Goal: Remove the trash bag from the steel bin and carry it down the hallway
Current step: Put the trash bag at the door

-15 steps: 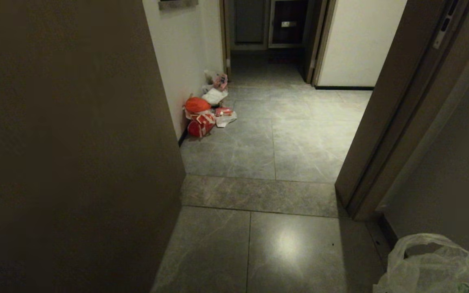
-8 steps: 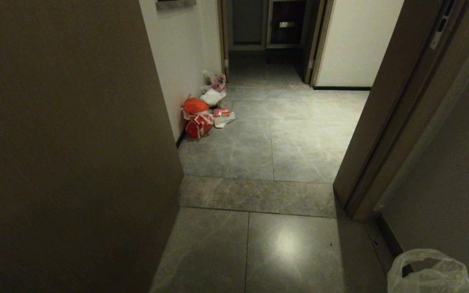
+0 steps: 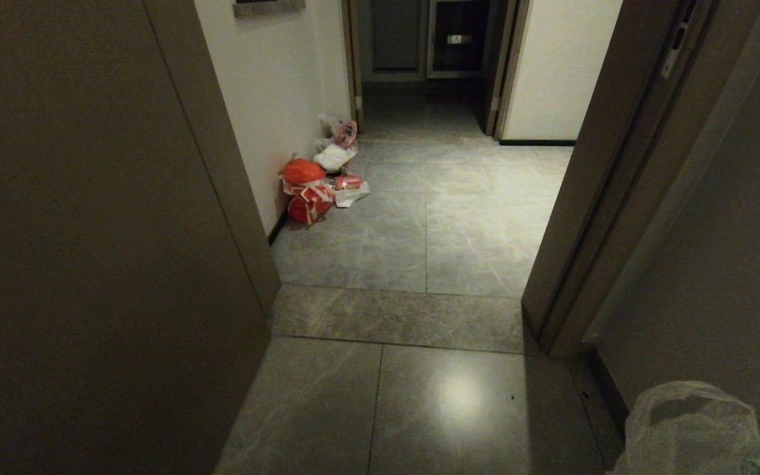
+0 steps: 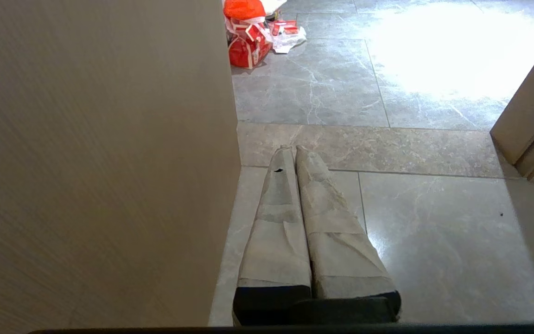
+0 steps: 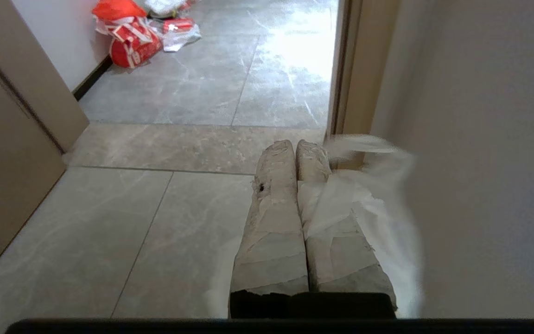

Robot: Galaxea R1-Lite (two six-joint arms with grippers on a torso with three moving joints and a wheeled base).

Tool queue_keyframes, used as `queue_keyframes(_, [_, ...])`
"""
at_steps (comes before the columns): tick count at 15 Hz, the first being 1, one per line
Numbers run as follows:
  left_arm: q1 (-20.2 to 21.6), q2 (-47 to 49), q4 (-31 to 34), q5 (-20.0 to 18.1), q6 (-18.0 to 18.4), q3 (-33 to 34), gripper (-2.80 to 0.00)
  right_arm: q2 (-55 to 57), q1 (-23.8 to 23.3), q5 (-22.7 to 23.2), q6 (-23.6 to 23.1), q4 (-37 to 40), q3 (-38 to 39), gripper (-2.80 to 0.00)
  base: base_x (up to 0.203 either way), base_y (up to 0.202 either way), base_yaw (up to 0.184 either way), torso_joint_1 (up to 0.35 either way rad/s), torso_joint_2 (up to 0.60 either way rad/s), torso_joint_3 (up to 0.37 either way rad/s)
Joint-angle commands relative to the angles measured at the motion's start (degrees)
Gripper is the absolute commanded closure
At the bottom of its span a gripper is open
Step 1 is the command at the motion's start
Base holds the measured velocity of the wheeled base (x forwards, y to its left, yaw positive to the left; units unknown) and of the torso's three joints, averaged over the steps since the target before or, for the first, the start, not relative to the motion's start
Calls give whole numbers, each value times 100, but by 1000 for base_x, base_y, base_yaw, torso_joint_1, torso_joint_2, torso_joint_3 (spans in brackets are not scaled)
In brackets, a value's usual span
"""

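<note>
Change since a second ago: the whole head view has shifted, so the camera has moved, showing more of the wall on the left; the trash bag [image 3: 696, 429] sits a little differently at the lower right corner.

Item 1. Left gripper [image 4: 293, 149]: taped fingers pressed together, clenched on nothing, pointing at a slant down above the grey tiles. Brown wall panel [image 4: 100, 157] close on its outer side; stone threshold strip [image 4: 378, 146] just ahead of the fingertips.

Item 2. Orange-red bag [image 3: 302, 171] with a red-and-white printed bag [image 3: 306, 203] and loose litter, heaped against the pale wall, well ahead of both grippers, toward the left.

Item 3. The hallway [image 3: 459, 218]: grey veined tiles, dark baseboard, running on beyond the threshold to a dim doorway [image 3: 426, 46] at the far end.

Item 4. Right gripper [image 5: 294, 144]: taped fingers clamped shut on the trash bag [image 5: 364, 199]; thin whitish plastic drapes from between them over the outer finger, blurred. Door frame [image 5: 357, 69] just ahead, pale wall alongside.
</note>
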Motion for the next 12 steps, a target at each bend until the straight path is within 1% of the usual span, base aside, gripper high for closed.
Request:
queue_keyframes(1, [3, 0, 2, 4, 0, 9, 0, -1, 5, 0, -1, -2, 18, 0, 0, 0, 0, 0, 0, 0])
queue_keyframes(10, [3, 0, 2, 4, -26, 9, 0, -1, 5, 9, -1, -2, 18, 0, 0, 0, 0, 0, 0, 0])
queue_keyframes(12, [3, -1, 2, 4, -28, 9, 0, -1, 5, 9, -1, -2, 18, 0, 164, 0, 0, 1, 2, 5])
